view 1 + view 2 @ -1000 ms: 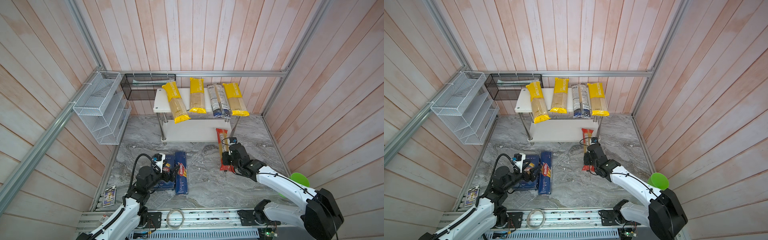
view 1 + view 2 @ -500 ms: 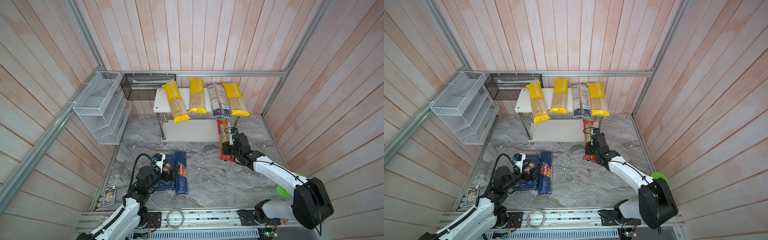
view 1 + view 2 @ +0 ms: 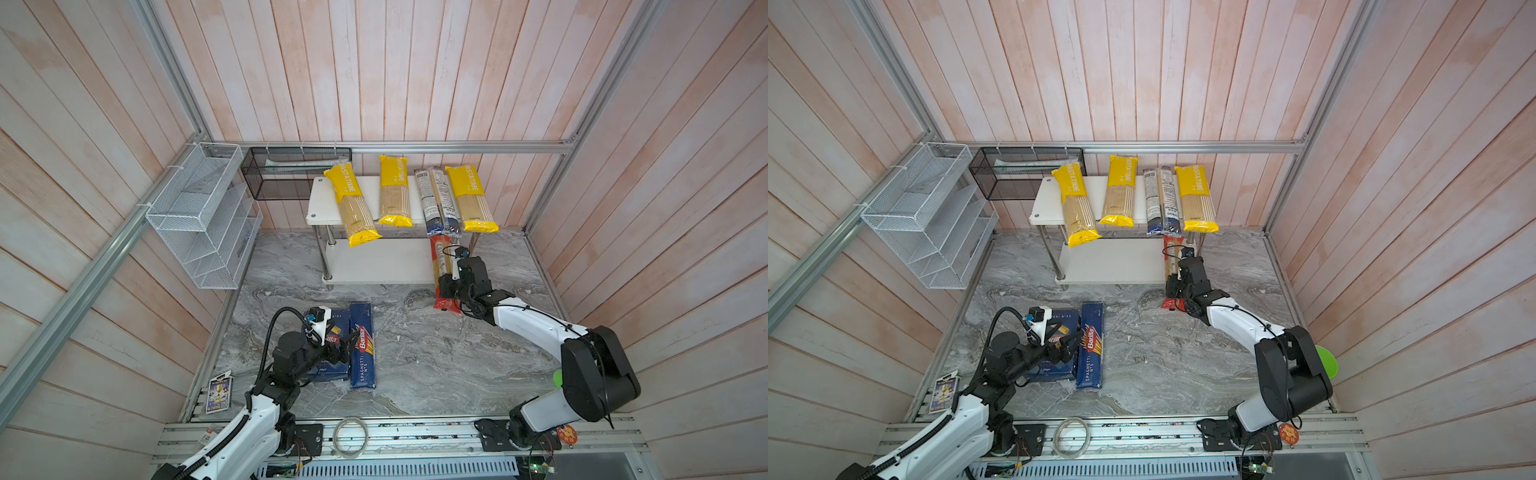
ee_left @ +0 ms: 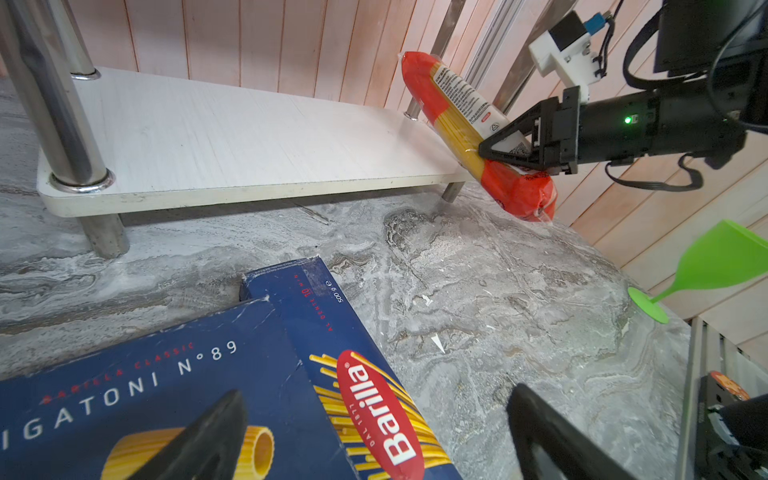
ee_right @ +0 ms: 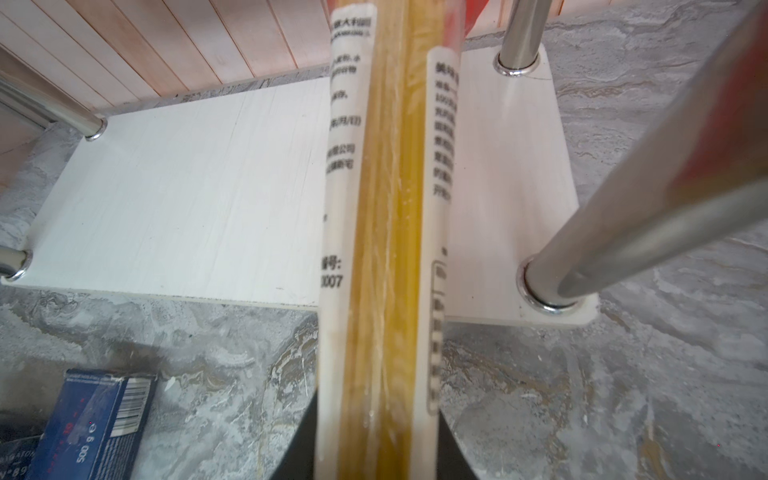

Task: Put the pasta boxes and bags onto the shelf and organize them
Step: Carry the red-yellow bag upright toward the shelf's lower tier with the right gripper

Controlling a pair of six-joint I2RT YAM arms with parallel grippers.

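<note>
Four of the seven packs are up on the top tier of the white two-tier shelf with chrome legs point(image 3: 320, 203). They are three yellow bags with clear windows point(image 3: 394, 193) and one dark blue and clear bag point(image 3: 436, 199), which lies between the second and third yellow ones. All lie front to back with their near ends over the front edge. The leftmost yellow one sits askew and sticks out farthest, so I'd say some straightening remains.

The fifth is in hand. The right gripper point(image 4: 496, 147) is clamped round the red-ended clear spaghetti bag point(image 4: 451, 110). The bag hangs tilted at the lower tier's front right corner, far end raised over the board, near red end out above the grey marbled table point(image 3: 436, 353). Whether it touches the board's edge I can't tell.

Left to do: two dark blue cartons lie flat side by side, left of the table's middle toward its front edge. One is the wide rigatoni box point(image 4: 137, 374), the other the long narrow spaghetti box point(image 3: 361, 345). The left gripper point(image 4: 376, 390) hovers over them, jaws spread wide, holding nothing.

The yellow bags read "PASTATIME". The cartons carry the red "Barilla" oval, with "RIGATONI N°89" on one and "SPAGHETTI N°5" and "500 g" on the other. The red-ended bag has white labels in Chinese print too blurred to read.
</note>
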